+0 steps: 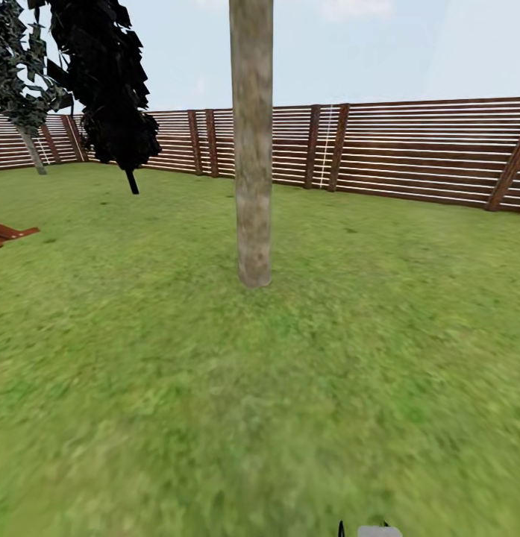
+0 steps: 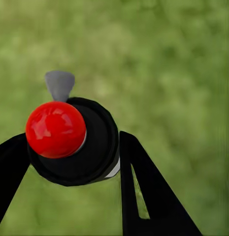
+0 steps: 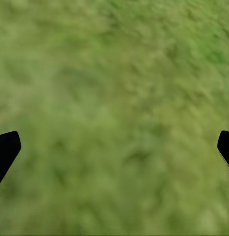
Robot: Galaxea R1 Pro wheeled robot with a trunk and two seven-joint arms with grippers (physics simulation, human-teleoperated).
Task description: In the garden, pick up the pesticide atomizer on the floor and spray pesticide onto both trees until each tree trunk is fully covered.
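your right pincer (image 3: 114, 150) hangs over the lawn (image 3: 114, 88), its camera looking down at blurred green grass. you see just the tips of its two black fingers (image 3: 5, 150): one pokes in at one side edge of the picture, the other at the opposite edge, at much the same height. they stand spread wide, with a broad stretch of grass between them and nothing held in the gap. neither tip appears to touch the grass. the turf is mottled, darker olive patches mixed with brighter green ones, brightest toward one corner. it is too soft to pick out single blades.
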